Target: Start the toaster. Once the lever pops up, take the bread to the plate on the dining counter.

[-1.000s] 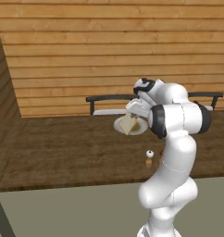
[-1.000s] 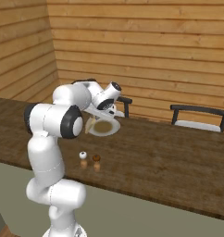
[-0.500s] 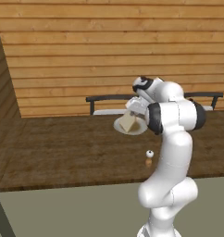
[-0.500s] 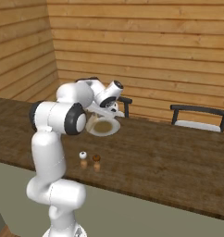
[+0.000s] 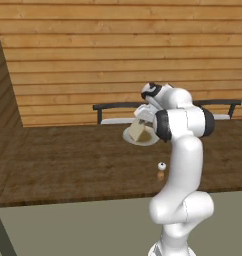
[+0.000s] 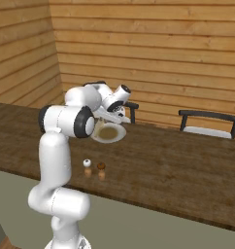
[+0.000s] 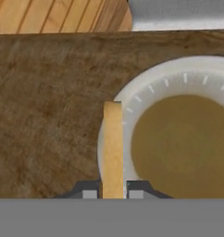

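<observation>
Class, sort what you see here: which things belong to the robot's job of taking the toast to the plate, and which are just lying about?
Part of the job:
- flat pale tan slice of bread, held on edge in the two-finger gripper
- round light-grey plate, brown in the middle
- long dark brown wood-grain dining counter

Just lying about:
- two small shakers, one white-topped, one brown-topped
- two dark-framed chairs behind the counter

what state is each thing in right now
bread: held on edge between the jaws, over the plate's rim, not yet laid down
gripper: shut on the bread
plate: flat on the dining counter, no bread on it yet
two small shakers: upright on the counter
</observation>
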You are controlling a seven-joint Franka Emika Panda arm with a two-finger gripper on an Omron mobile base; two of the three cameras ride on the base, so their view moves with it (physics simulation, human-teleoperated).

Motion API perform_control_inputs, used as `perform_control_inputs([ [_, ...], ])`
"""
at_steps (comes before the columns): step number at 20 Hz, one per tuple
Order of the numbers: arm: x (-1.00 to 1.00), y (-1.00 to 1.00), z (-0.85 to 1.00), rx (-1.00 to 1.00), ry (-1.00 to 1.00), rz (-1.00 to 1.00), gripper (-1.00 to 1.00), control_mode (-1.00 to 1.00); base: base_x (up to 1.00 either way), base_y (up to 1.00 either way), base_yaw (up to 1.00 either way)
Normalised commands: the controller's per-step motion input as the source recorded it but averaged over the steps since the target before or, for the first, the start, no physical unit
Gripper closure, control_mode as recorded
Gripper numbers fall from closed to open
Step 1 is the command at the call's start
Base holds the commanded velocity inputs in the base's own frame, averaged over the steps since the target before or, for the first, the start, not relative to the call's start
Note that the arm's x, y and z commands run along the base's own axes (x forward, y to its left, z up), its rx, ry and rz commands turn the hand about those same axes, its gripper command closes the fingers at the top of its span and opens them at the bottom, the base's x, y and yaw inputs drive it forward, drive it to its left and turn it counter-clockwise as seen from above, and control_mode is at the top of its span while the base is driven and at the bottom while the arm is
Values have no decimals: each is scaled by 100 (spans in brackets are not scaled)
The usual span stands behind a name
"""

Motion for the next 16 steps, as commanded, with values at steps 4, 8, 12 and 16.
perform_control_inputs([
  [4, 5, -7, -32, 0, 0, 1, 100, -100, 0, 0, 0],
  [8, 15, -4, -23, 0, 0, 2, 100, -100, 0, 0, 0],
  [12, 8, -7, -20, 0, 0, 2, 100, -100, 0, 0, 0],
  [16, 0, -4, -29, 0, 0, 1, -100, -100, 0, 0, 0],
])
